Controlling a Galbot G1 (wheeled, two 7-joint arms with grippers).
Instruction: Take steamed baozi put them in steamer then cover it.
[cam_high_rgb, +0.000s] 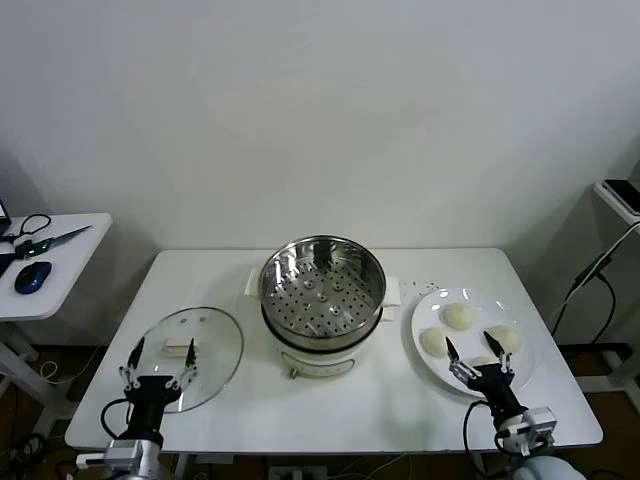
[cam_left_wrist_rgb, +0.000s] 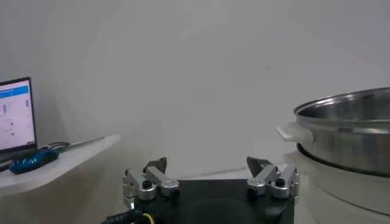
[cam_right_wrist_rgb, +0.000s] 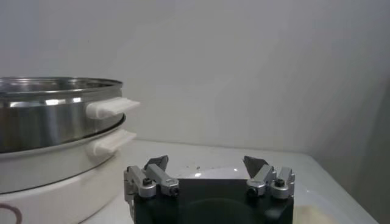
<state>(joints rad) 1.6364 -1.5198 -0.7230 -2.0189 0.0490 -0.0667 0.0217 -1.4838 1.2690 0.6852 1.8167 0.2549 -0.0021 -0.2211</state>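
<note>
The steel steamer (cam_high_rgb: 322, 291) stands empty on its white pot base at the table's middle; it also shows in the left wrist view (cam_left_wrist_rgb: 347, 131) and the right wrist view (cam_right_wrist_rgb: 52, 112). The steamed baozi (cam_high_rgb: 459, 316) lie on a white plate (cam_high_rgb: 424, 315) to its right; three show fully, a fourth is partly behind my right gripper. My right gripper (cam_high_rgb: 480, 350) is open and empty over the plate's near part, jaws wide (cam_right_wrist_rgb: 206, 164). The glass cover (cam_high_rgb: 215, 340) lies flat left of the steamer. My left gripper (cam_high_rgb: 160, 355) is open and empty over the cover's near edge (cam_left_wrist_rgb: 207, 165).
A side table (cam_high_rgb: 60, 270) at the left holds a blue mouse (cam_high_rgb: 32, 276) and cables. A stand with a dark device (cam_high_rgb: 625, 195) and a hanging cable is at the far right. A white wall runs behind the table.
</note>
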